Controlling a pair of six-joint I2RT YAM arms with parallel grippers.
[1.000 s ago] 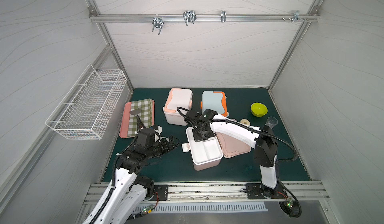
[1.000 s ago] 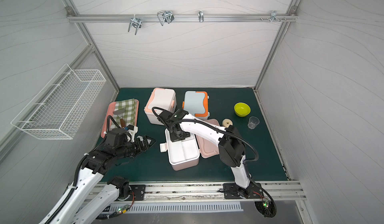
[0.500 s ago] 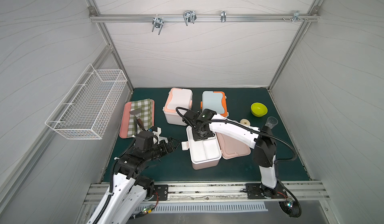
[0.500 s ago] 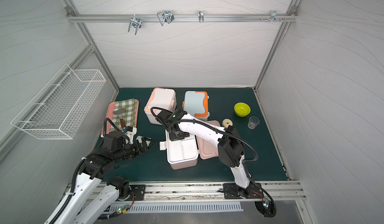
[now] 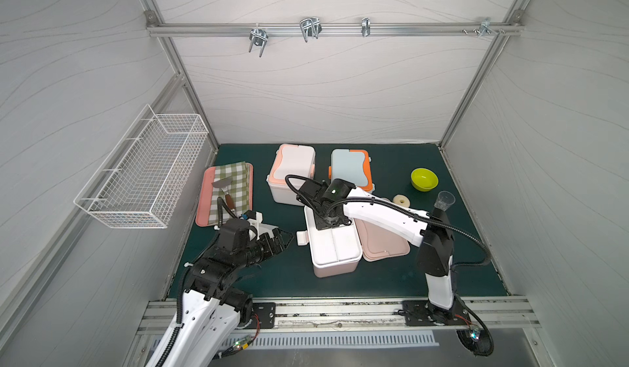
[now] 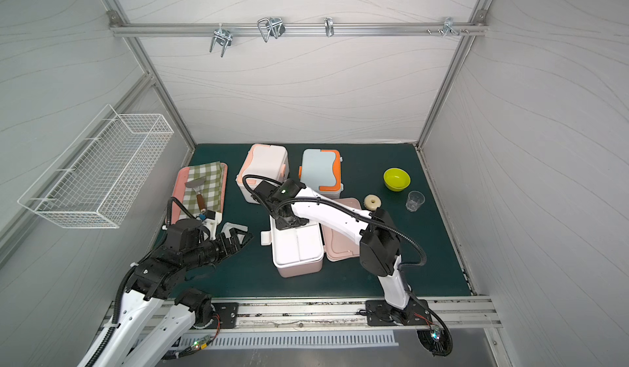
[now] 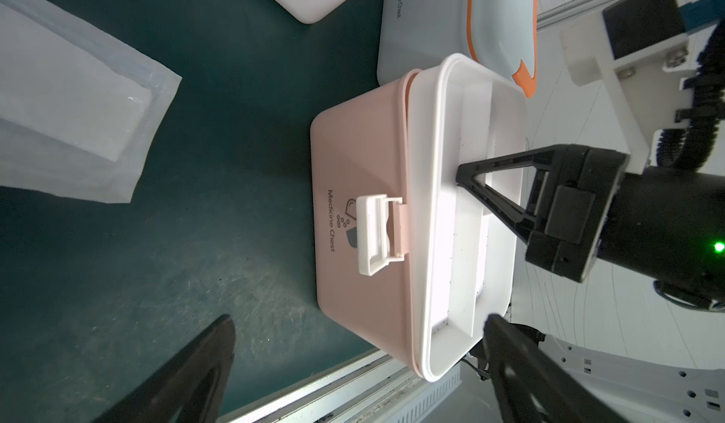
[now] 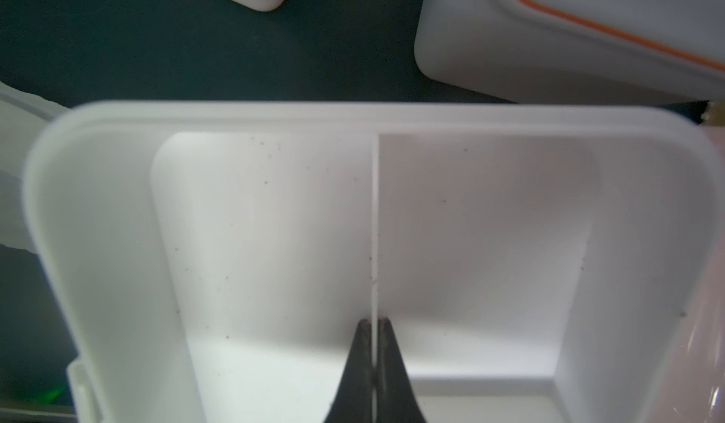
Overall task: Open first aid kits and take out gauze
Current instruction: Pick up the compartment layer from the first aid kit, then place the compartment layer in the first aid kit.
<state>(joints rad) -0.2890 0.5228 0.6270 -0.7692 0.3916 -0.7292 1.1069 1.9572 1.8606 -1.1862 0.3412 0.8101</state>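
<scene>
The pink first aid kit [image 5: 335, 270] [image 7: 361, 213] stands open mid-mat, with a white inner tray [image 5: 335, 246] [image 8: 274, 225] seated in its top. My right gripper [image 5: 328, 224] [image 6: 289, 224] [image 8: 374, 323] [image 7: 463, 174] reaches down into that tray, shut on its thin middle divider [image 8: 376, 225]. My left gripper [image 5: 284, 239] [image 6: 243, 239] [image 7: 357, 319] hangs open left of the kit, empty and facing its latch [image 7: 378, 236]. One wrapped gauze [image 6: 235, 227] [image 7: 66, 119] lies on the mat beside it. The white-and-peach kit [image 5: 292, 171] and the blue-and-orange kit [image 5: 350, 168] stand closed behind.
The pink lid [image 5: 384, 246] lies flat to the right of the open kit. A pink tray [image 5: 204, 198] with checked cloth and a spatula sits far left, under a wire basket [image 5: 143, 171] on the wall. A green bowl [image 5: 423, 179], a clear cup [image 6: 414, 200] and a cream ring [image 5: 401, 199] lie at right.
My left arm has drawn back a little toward the front edge, its open gripper still pointing at the pink kit. The right gripper stays clamped on the divider.
</scene>
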